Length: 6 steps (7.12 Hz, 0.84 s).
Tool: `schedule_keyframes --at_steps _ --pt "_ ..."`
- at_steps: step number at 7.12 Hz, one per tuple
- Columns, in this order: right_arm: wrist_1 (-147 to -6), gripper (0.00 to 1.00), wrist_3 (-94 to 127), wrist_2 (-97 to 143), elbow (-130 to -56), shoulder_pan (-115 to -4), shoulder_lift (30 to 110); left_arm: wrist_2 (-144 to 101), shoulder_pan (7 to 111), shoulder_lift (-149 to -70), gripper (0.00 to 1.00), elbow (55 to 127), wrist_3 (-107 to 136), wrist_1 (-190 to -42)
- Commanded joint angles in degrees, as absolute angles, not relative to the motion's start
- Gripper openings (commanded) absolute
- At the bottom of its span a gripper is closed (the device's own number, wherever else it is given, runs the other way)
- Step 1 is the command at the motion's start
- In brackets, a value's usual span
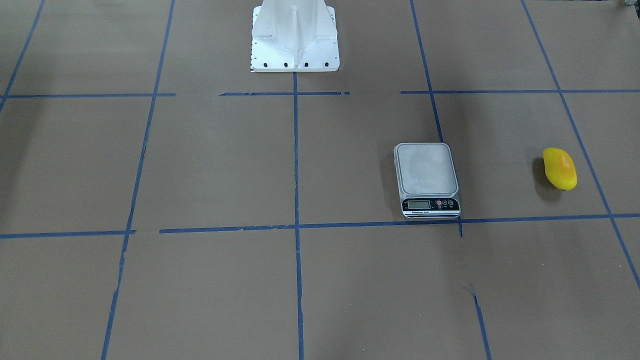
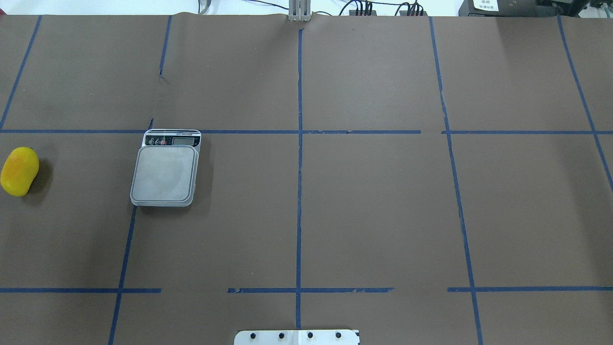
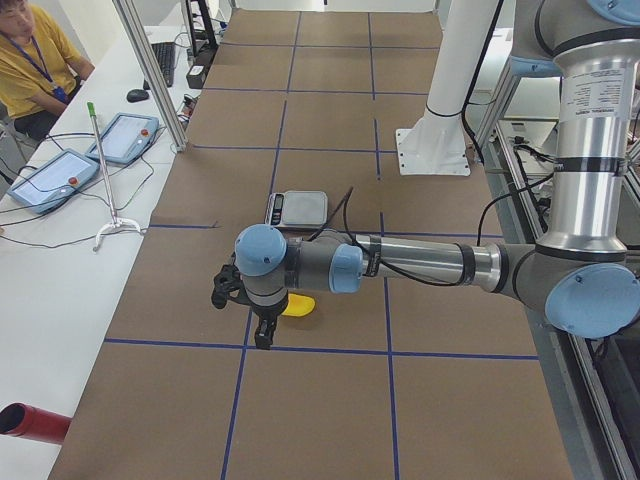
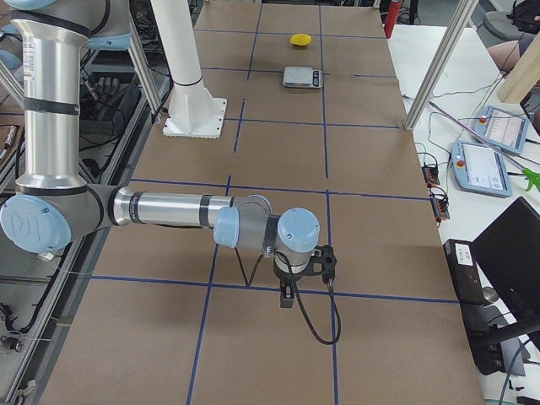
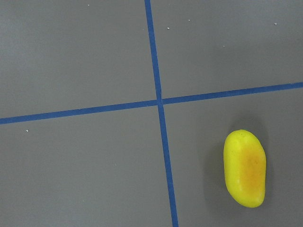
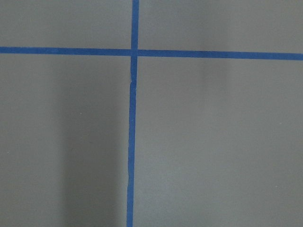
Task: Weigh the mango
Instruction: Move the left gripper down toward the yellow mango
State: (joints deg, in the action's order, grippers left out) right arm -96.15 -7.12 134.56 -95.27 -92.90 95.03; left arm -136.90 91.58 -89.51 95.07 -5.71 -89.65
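Observation:
The mango, yellow with an orange blush, lies on the brown table at the far left; it also shows in the front view and the left wrist view. The scale sits to its right, its platform bare. My left gripper hangs above the table close beside the mango, apart from it. My right gripper hangs over bare table far from the scale. Both grippers show only in the side views, so I cannot tell whether they are open or shut.
Blue tape lines divide the brown table into squares. The white robot base stands at the robot's edge. An operator and teach pendants are at a side bench. A red tube lies beside the table.

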Motion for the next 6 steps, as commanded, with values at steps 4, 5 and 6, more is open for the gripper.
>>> schedule_keyframes --at_steps 4,5,6 --pt "-96.15 1.0 -7.12 134.56 -95.27 -92.9 95.1 -136.06 83.39 -89.65 1.0 95.36 9.08 -99.59" --pt "-96.15 1.0 -7.12 134.56 -95.27 -92.9 95.01 -136.05 78.45 -89.65 1.0 92.58 14.36 -105.5" --pt "-96.15 1.0 -7.12 134.56 -95.27 -92.9 95.01 -136.05 73.79 -89.82 1.0 89.16 19.63 -109.73"
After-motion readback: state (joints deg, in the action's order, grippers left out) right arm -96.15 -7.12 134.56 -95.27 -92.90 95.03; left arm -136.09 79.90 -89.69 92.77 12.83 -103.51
